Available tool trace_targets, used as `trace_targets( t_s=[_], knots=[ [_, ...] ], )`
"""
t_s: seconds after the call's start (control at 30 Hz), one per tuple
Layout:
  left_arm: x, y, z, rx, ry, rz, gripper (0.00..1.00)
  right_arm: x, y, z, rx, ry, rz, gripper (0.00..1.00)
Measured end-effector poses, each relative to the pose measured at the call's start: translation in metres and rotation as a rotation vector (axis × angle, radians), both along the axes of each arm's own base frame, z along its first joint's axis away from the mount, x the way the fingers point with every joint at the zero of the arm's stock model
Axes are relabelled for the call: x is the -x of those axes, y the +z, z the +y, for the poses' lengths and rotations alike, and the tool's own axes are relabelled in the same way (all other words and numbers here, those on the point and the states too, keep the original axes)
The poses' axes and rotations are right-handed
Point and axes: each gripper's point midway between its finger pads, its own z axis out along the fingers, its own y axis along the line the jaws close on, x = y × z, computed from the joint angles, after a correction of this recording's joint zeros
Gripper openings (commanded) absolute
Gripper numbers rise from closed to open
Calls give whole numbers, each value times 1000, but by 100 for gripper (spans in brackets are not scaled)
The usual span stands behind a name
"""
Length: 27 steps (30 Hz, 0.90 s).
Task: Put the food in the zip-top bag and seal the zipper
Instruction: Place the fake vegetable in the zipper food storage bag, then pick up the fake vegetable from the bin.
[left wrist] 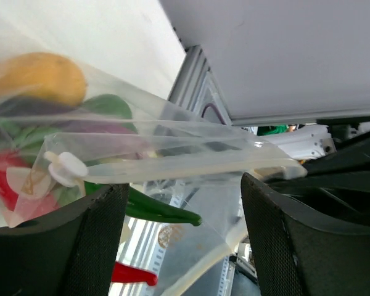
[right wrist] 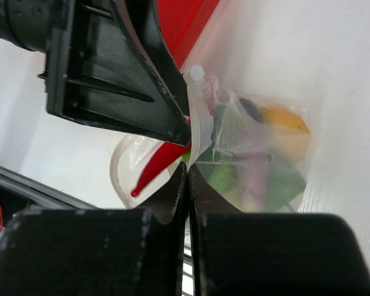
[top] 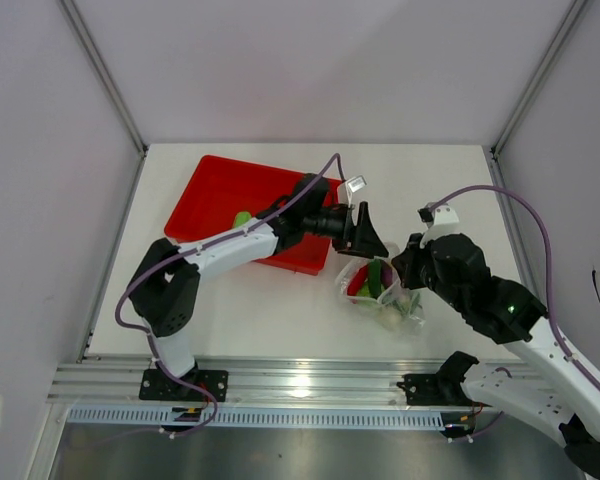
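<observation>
**Top view.** The zip-top bag rests on the desk just right of the red tray, between the two claws. The left claw hangs at its far side and the right claw meets its right edge. One green piece lies in the tray, so filling looks unfinished.

**Left wrist view.** The left claw stands wide and holds nothing. The zipper strip runs across just beyond its jaws. A green vegetable and the red chili appear to lie at the mouth, so pressing the seal now would likely trap them.

**Right wrist view.** The right claw is closed, apparently pinching the bag's rim. The lemon lies deep inside the bag. If that thin film slipped, the bag could sag and spill.
</observation>
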Motion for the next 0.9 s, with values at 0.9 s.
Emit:
trace_targets(
  t_s=[0.9],
  knots=[
    [-190, -27, 272, -611, 808, -127, 79, -8, -11, 7, 20, 3, 31, 0]
  ],
)
